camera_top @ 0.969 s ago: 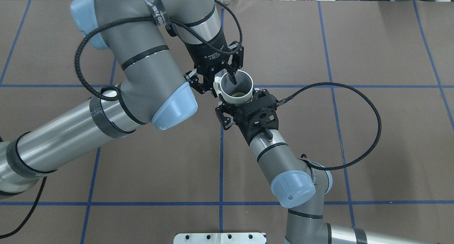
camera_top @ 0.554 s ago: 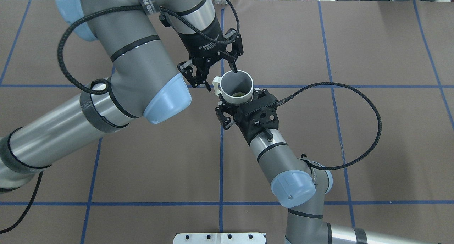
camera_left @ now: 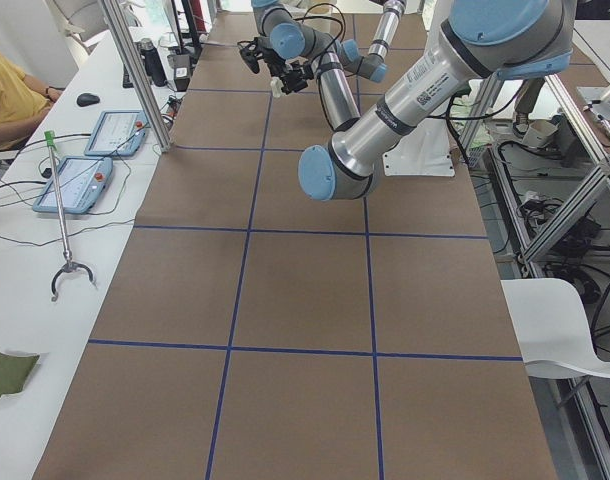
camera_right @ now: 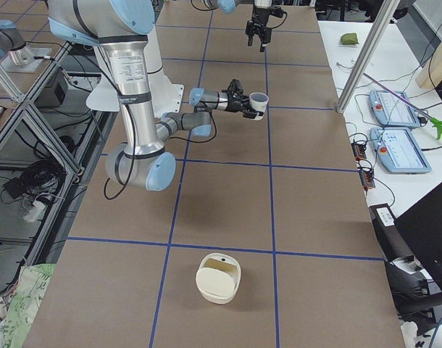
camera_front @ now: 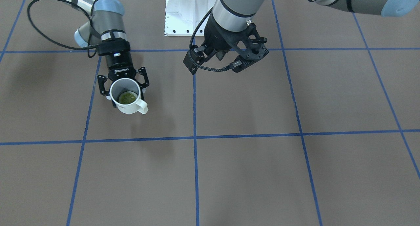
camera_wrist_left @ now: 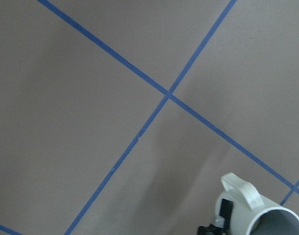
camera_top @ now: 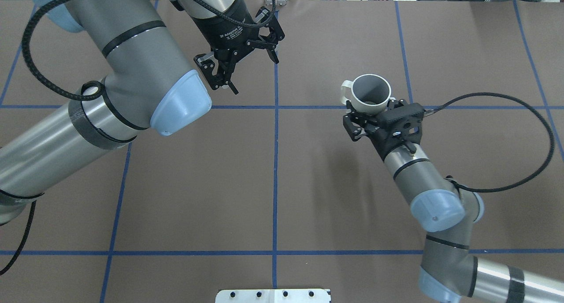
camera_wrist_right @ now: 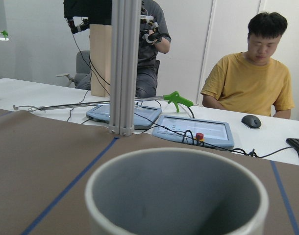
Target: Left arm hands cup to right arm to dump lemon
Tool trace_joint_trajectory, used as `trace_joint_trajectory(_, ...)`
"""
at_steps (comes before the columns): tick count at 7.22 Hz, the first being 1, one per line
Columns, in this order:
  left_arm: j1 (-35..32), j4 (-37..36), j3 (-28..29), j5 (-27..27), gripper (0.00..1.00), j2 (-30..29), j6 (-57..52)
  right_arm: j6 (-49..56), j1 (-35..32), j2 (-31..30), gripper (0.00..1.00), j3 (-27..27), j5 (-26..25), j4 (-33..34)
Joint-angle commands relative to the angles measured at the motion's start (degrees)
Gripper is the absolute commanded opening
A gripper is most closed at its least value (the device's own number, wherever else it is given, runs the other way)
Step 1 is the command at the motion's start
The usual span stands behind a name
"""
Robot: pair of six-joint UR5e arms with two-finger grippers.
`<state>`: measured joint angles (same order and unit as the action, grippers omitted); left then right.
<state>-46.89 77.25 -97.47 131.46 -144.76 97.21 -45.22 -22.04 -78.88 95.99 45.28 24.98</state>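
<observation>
The cream-white cup (camera_top: 368, 91) stands upright in my right gripper (camera_top: 372, 107), which is shut on its lower wall and holds it above the table, handle (camera_top: 346, 91) pointing left. The yellow-green lemon (camera_front: 127, 97) lies inside the cup (camera_front: 129, 107), between the fingers of the right gripper (camera_front: 124, 89). My left gripper (camera_top: 255, 76) is open and empty, well to the left and farther back, apart from the cup. The left wrist view shows the cup (camera_wrist_left: 260, 215) at its bottom right. The right wrist view shows only the cup's rim (camera_wrist_right: 174, 161); the lemon is hidden there.
A white lidded container (camera_right: 218, 275) sits on the table toward the robot's right end. The white robot base plate (camera_top: 273, 294) is at the near edge. Pendants (camera_right: 398, 148) and a seated person (camera_wrist_right: 252, 83) are beyond the far table edge.
My left gripper has drawn its finger out of the cup and pulled back to the left and away. My right arm has carried the cup to the right.
</observation>
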Motion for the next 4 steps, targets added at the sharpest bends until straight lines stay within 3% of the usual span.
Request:
trace_joint_trajectory(1,0.0,0.0,0.0,-0.1,1.00,0.2,0.0,-3.8,-3.2,-10.0,0.16,0.3,3.7,-10.9)
trace_joint_trajectory(2,0.0,0.0,0.0,-0.1,1.00,0.2,0.0,-12.9,-4.3,-12.2,0.16,0.3,3.9,-14.7)
trace_joint_trajectory(4,0.0,0.0,0.6,-0.8,1.00,0.2,-0.1,-16.4,-5.2,-21.5,0.12,-0.5,3.7,-25.9)
